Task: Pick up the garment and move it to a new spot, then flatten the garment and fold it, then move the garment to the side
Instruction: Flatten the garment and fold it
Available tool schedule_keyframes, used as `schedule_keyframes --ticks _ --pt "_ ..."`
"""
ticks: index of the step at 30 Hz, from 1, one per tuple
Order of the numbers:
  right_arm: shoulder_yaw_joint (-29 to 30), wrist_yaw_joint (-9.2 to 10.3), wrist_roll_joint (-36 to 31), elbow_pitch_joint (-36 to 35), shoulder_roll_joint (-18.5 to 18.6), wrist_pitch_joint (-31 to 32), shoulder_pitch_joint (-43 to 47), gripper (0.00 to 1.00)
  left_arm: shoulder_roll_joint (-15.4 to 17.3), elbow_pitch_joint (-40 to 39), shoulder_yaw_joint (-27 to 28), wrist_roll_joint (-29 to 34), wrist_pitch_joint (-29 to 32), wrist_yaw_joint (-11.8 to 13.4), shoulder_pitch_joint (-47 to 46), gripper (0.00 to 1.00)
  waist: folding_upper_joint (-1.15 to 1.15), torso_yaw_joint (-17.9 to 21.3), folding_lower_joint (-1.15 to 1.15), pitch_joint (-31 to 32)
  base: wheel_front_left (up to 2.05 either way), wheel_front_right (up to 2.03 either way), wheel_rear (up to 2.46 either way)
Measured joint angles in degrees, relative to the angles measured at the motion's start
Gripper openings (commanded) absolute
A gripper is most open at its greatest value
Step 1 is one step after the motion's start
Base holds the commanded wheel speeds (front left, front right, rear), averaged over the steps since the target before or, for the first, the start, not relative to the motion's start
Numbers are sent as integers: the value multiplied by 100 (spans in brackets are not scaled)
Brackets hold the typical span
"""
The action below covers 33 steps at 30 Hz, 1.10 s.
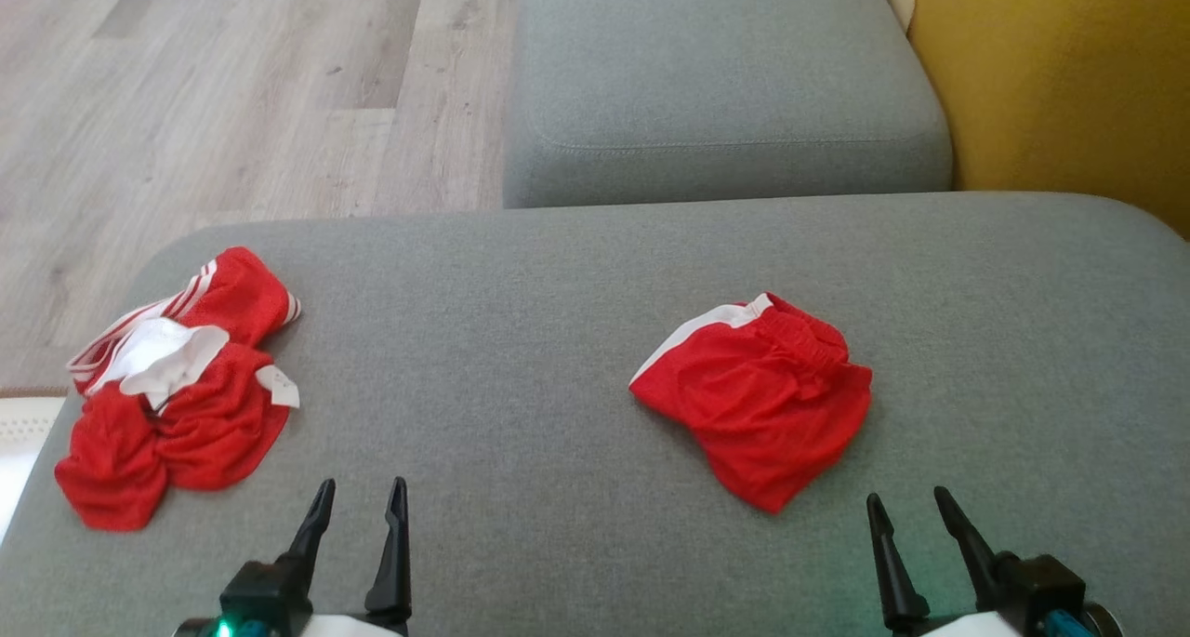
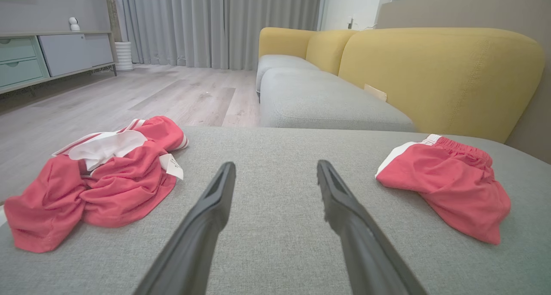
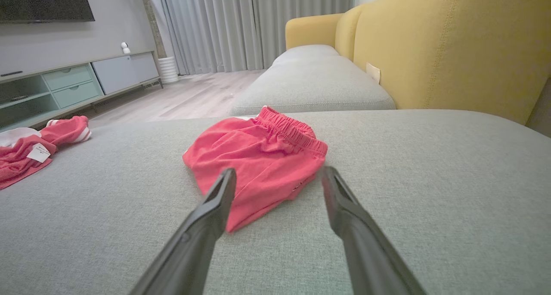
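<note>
Matt woven cushion (image 1: 576,544) — thin red cloth garment (image 1: 758,395).

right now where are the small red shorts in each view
head view: shorts right of centre, above the right fingers.
left wrist view: far right.
right wrist view: centre, just past the right fingers.
shared landmark: crumpled garment, left in all three.

Honestly, no text you can actually read anywhere here. The crumpled red garment (image 2: 99,191) on the left has a little white tag (image 2: 173,166) sticking out, but any print on it is way too small to make out. Same deal with the pale tag (image 3: 373,72) on the yellow sofa back (image 3: 452,45), can't read a thing.
</note>
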State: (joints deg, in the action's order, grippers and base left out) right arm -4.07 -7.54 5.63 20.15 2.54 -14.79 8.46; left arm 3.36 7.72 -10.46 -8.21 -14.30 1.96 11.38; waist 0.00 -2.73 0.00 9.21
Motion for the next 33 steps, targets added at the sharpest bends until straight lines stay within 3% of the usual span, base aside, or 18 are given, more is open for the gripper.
schedule_keyframes --ticks 33 --pt "9 0 -67 -92 0 0 -121 100 -2 222 -66 199 0 166 -115 100 0 12 0 -29 0 0 0"
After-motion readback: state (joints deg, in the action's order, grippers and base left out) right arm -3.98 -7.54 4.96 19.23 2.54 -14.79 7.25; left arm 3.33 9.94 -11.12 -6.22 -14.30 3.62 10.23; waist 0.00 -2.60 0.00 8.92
